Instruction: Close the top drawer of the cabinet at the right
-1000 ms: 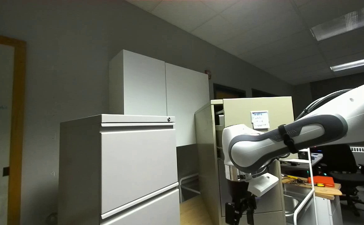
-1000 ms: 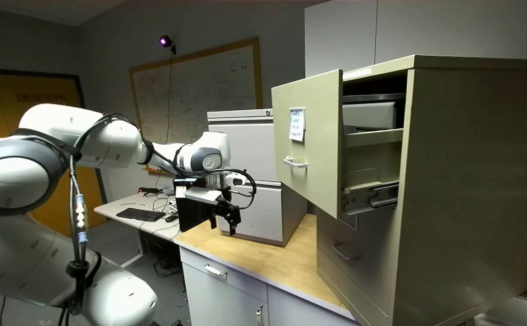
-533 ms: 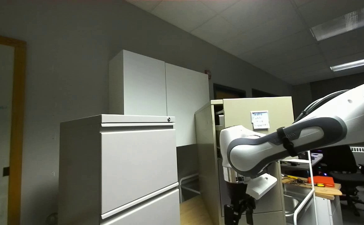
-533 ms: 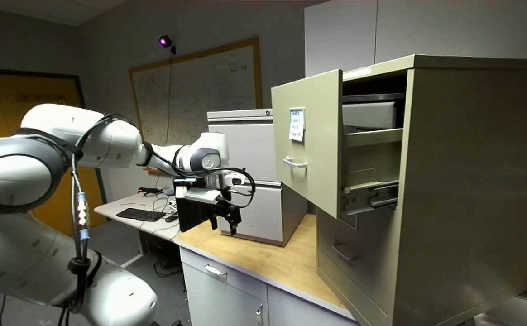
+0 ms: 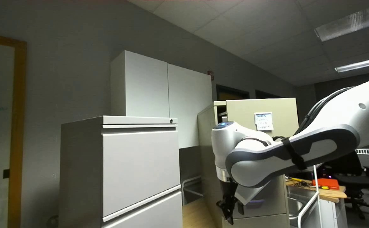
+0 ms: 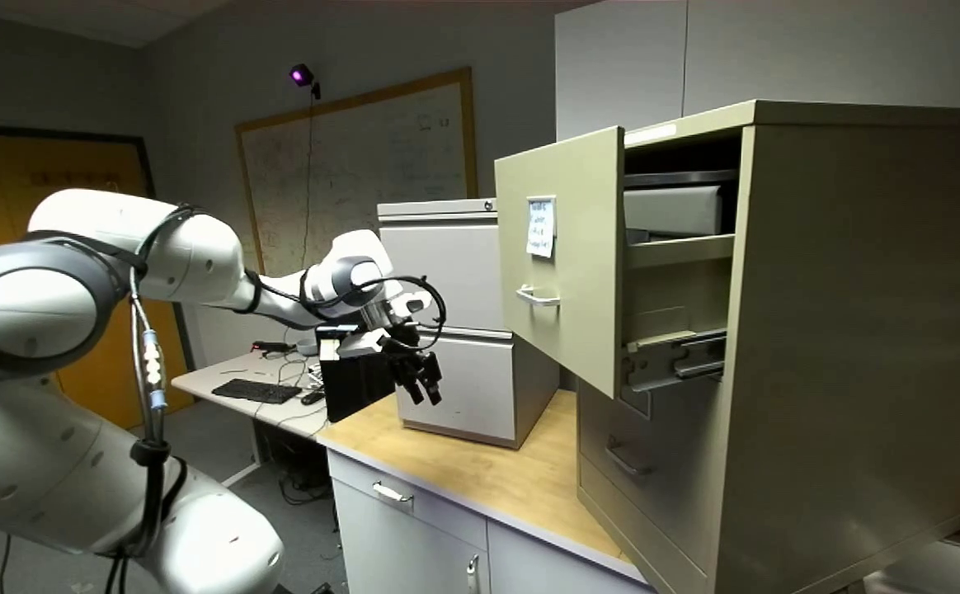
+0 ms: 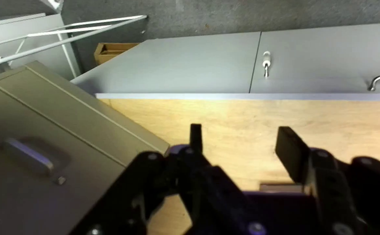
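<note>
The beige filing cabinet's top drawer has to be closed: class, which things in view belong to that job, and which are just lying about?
Belong to the job:
top drawer, pulled out
beige filing cabinet
pincer, open

Just around:
keyboard
whiteboard
pale grey cabinet
white cupboard
wood-toned countertop

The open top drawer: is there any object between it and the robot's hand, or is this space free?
In an exterior view, no object shows between the hand and the top drawer; the pale grey cabinet seen there stands behind both.
</note>
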Available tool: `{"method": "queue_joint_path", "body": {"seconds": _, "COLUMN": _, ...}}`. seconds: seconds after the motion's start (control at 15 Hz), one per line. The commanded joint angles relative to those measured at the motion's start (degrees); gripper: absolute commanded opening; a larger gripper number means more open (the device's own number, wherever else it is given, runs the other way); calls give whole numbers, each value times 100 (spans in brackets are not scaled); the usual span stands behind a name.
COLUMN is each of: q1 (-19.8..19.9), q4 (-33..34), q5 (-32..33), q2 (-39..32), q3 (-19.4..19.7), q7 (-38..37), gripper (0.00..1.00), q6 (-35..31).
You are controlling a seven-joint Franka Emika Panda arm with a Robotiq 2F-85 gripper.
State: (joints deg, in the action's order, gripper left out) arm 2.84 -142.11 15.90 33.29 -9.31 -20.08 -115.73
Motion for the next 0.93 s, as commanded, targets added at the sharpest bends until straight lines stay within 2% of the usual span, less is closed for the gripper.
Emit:
{"method": "queue_joint_path", "body": {"seconds": 0.0, "q1": 198, "q4": 183, "q5": 611, "q2": 405, "q3": -475, "q7": -840, "gripper": 30, "q6": 144}}
{"method": "queue_joint_path", "body": {"seconds": 0.27, "q1": 458, "q4": 239, "q5": 1261, "q2": 1013, "q3": -610, "q7": -1379, "gripper": 1, "q6": 251}}
{"method": "queue_joint_path", "body": {"seconds": 0.6, "q1": 1072, "q4": 278, "q5": 2073, "q2": 1576, "q3": -410, "q7": -1843, "gripper": 0, "q6": 100}}
{"method": "queue_joint_path", "body": {"seconds": 0.87, "q1": 1549, "q4": 476, "q5": 2817, "q2": 1532, "q3": -337, "q7": -2665, "gripper": 0, "q6": -201}}
